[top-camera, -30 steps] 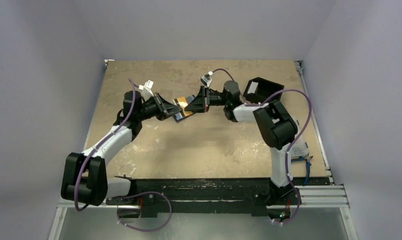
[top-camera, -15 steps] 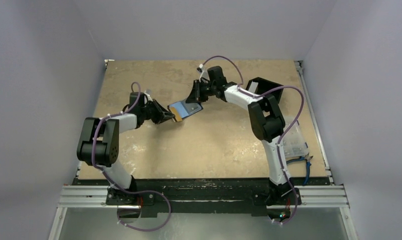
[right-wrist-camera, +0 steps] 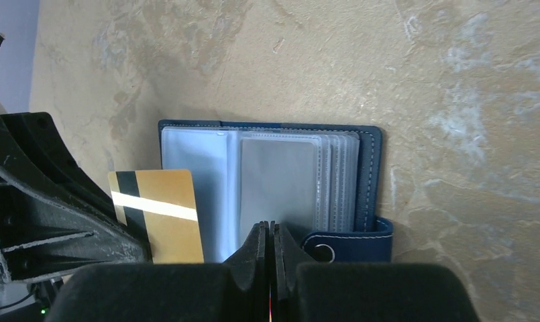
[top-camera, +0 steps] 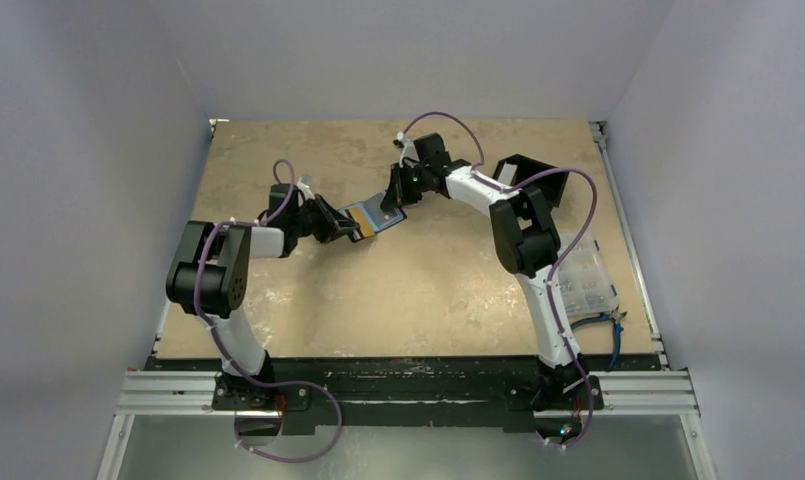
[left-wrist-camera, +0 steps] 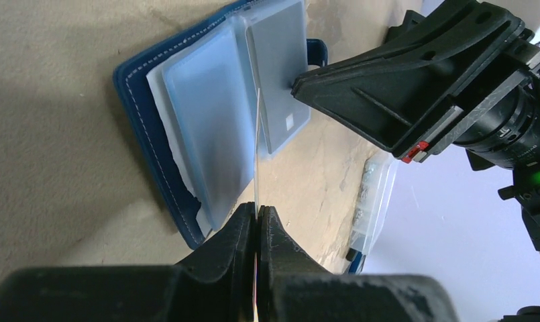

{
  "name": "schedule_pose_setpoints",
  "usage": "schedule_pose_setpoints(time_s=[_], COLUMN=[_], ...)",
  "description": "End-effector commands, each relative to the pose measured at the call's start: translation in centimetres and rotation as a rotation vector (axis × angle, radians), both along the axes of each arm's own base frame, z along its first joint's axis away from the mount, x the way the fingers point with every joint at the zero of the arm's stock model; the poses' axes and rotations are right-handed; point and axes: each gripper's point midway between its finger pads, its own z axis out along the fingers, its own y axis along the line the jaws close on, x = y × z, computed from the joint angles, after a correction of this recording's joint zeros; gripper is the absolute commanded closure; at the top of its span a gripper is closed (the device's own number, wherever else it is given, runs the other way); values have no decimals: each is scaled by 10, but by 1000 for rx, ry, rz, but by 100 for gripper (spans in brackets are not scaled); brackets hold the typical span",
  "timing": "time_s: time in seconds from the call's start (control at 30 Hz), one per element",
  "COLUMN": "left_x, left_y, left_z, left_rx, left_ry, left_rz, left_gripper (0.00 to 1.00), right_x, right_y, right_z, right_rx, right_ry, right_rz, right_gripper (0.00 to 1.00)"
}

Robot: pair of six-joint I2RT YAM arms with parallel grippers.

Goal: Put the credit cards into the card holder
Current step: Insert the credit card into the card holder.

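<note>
The navy-blue card holder [top-camera: 379,214] lies open on the table, its translucent sleeves [left-wrist-camera: 213,127] fanned out. My left gripper [left-wrist-camera: 259,213] is shut on a gold credit card [right-wrist-camera: 165,218] with a black stripe. The card shows edge-on [left-wrist-camera: 257,154] in the left wrist view, its far end at the sleeves. My right gripper [right-wrist-camera: 272,228] is shut, and its tips rest on the near edge of a grey sleeve page [right-wrist-camera: 277,178] beside the snap tab [right-wrist-camera: 351,245]. In the top view the left gripper [top-camera: 345,225] and right gripper [top-camera: 390,203] face each other across the holder.
A black open-sided box [top-camera: 523,175] stands at the back right. A clear plastic compartment box [top-camera: 583,280] lies by the right edge, with a blue-handled tool [top-camera: 613,325] nearer the front. The table's bare tan surface [top-camera: 418,290] spreads in front of the holder.
Both arms have shifted over the last second. The left gripper has carried the gold card up to the open holder. The right gripper has closed at the holder's far side.
</note>
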Motion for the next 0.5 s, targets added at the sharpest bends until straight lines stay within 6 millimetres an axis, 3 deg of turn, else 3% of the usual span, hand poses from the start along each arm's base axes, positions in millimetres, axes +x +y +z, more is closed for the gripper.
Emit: schedule_pose_setpoints(time_s=[0.0, 0.47], left_x=[18, 19], left_y=[-6, -19], left_z=[14, 12], left_rx=[-33, -119], left_ry=[-74, -71], left_rz=[-10, -75], left_gripper=[100, 100], right_x=[11, 8], right_y=[-13, -12], right_z=[-13, -19], right_rx=[-56, -57], right_ry=[-25, -9], right_rz=[-7, 9], right_gripper=[100, 100])
